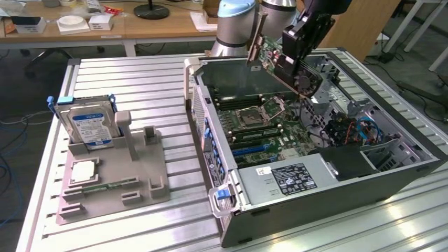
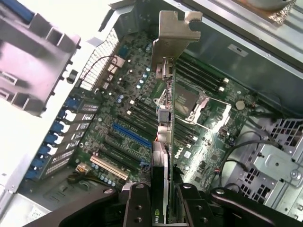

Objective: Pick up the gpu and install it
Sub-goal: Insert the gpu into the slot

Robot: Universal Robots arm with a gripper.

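**gpu** (image 1: 269, 52): in the air above the open computer case (image 1: 392, 173), over its far end, well clear of the motherboard (image 1: 269, 128) on the case floor. The card hangs tilted, not level, with its pale metal end strip (image 2: 177, 28) pointing away from the wrist. It sits in no slot.

**Pincer** (image 1: 299, 55): clamped on the gpu, one finger (image 2: 137, 205) flat on each face, around the middle of the card. My reading is that holding the faces leaves the connector edge and the strip bare, free to meet a slot and the case wall.

**Inside the case:** the wrist view looks along the card's thin edge. That edge lies over the board between the processor socket (image 2: 187, 101) and the row of expansion slots, the blue slot (image 2: 130, 135) among them. I can't tell whether the card is lined up with any slot. It looks offset and angled.

**The case:** lies on its side on the bench (image 1: 140, 84) with the open side up, so the slots face upward. That probably suits a card coming down from above.

**Beside the case, on the exterior view's left:**
- a grey holder tray (image 1: 150, 178), apart from the case wall
- a silver hard drive (image 1: 87, 123) standing upright in it
- a processor chip (image 1: 83, 170) lying flat
- a narrow memory stick (image 1: 108, 185) just beside the chip

The parts seem to be staged there so each can be gripped cleanly.
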